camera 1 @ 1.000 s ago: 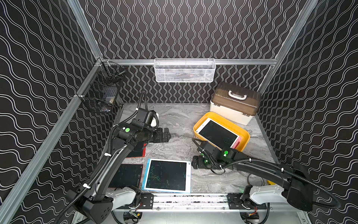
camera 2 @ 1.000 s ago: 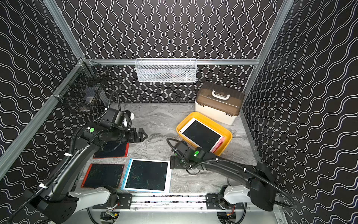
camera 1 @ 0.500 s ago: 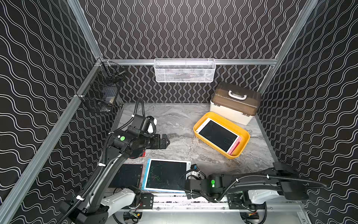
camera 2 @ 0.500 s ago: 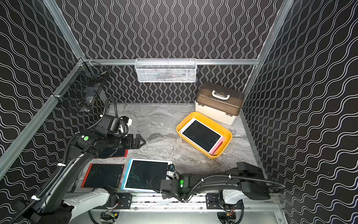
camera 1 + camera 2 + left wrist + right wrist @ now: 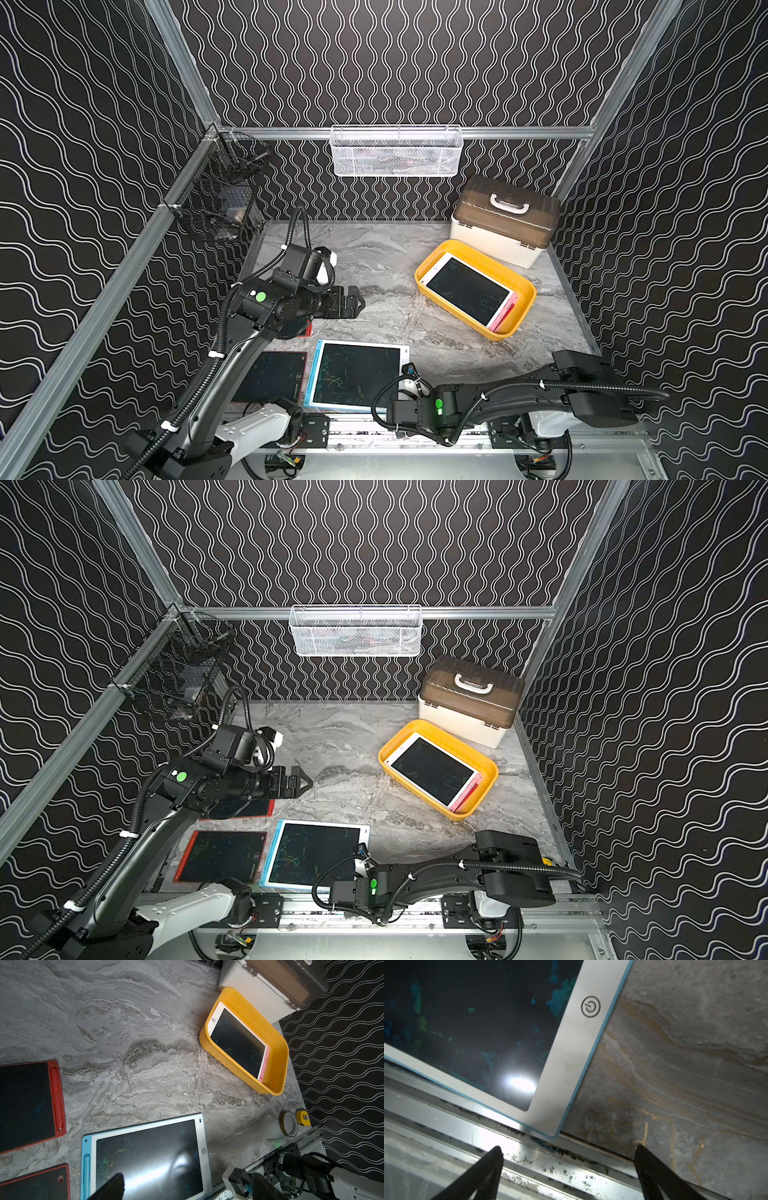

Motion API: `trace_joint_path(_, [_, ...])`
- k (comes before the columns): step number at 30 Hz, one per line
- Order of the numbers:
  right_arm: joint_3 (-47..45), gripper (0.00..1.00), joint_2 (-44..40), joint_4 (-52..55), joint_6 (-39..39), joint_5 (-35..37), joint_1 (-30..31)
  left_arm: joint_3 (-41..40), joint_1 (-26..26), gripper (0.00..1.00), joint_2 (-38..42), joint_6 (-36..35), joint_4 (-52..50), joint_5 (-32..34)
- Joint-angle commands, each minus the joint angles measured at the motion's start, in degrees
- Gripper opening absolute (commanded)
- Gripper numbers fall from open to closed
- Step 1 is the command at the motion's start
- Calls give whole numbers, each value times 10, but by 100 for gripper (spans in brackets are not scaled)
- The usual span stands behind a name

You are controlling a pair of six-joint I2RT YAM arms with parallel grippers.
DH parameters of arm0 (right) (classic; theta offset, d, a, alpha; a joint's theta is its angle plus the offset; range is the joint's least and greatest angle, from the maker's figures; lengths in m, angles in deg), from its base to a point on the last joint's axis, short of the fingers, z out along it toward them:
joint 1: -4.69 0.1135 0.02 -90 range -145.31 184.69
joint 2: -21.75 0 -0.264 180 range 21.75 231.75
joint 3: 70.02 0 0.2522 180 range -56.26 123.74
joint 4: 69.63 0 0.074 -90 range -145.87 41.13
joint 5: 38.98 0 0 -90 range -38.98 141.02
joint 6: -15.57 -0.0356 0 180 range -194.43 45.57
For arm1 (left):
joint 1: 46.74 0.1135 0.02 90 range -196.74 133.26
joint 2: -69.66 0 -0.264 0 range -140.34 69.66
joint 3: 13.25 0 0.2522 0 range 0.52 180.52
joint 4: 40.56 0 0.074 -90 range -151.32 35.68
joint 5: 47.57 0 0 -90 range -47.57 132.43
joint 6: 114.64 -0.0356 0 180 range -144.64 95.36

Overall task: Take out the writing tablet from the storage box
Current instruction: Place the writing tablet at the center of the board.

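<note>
Mira: Since a second ago the right arm has swung away from the shallow yellow plastic storage box and folded low along the silver front rail.
Tom: Its pincer?
Mira: Wide and empty; the right gripper hangs over that rail, just off a corner of the large blue-framed writing tablet.
Tom: And the other?
Mira: The left gripper has eased slightly toward the front; jaws spread wide, nothing between them, above the grey marbled tabletop, well apart from the box.
Tom: Where's the tablet to fetch?
Mira: The white-framed writing tablet, dark screen up, lies inside the box.
Tom: Anything already out?
Mira: A flat red-framed tablet lies just beside the blue one; a second red one shows partly under the left arm.
</note>
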Motion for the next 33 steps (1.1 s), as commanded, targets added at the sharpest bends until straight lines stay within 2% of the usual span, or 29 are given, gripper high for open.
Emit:
trace_joint_path(1, [-4, 100, 4, -13, -16, 3, 4, 3, 0, 99, 3, -11, -7, 5])
trace_joint_path(14, [-10, 100, 40, -23, -48, 12, 7, 4, -2, 99, 4, -12, -11, 11])
trace_joint_path(19, [-14, 100, 44, -22, -67, 36, 5, 7, -2, 99, 1, -14, -11, 14])
trace_joint_path(29, [-23, 100, 37, -37, -59, 43, -3, 14, -2, 99, -9, -15, -11, 17])
trace_joint_path(33, [-9, 100, 16, -9, -43, 38, -3, 16, -2, 99, -9, -19, -7, 17])
